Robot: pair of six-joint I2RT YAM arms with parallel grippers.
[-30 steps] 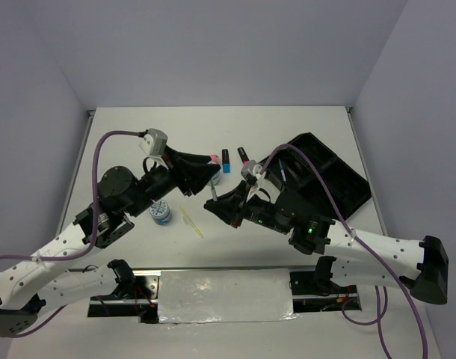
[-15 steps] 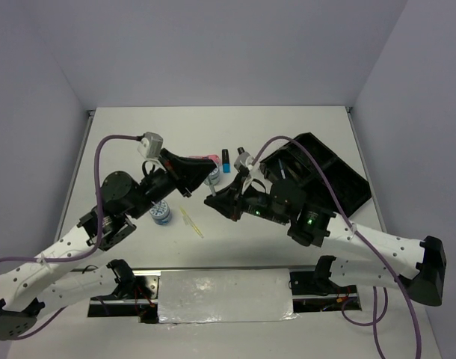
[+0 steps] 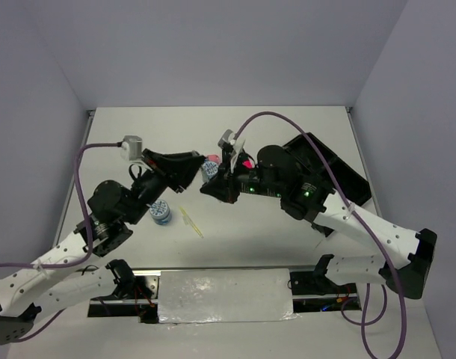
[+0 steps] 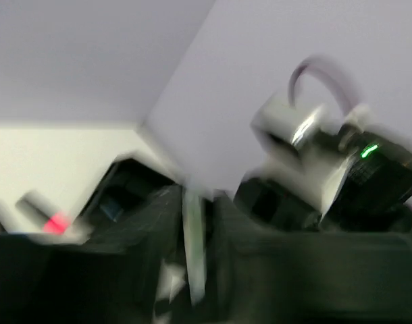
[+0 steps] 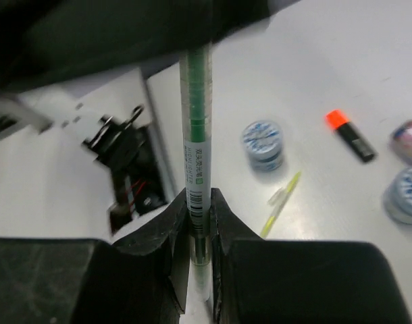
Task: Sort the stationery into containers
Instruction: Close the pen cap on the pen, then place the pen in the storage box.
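The right gripper (image 5: 199, 204) clamps a green pen (image 5: 196, 121) — far end hidden behind the left gripper (image 3: 192, 163), whose grip I cannot tell. Nearby: a blue-white jar (image 5: 262, 143), orange-tipped marker (image 5: 350, 133), yellow pen (image 5: 280, 202).

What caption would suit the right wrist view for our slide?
Right gripper clamps a green pen; a blue-white jar and orange-tipped marker lie beyond.

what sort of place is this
Probably a robotics lab cell: white table boxed in by blank walls, left arm and right arm bolted at its near edge, a black organiser tray.
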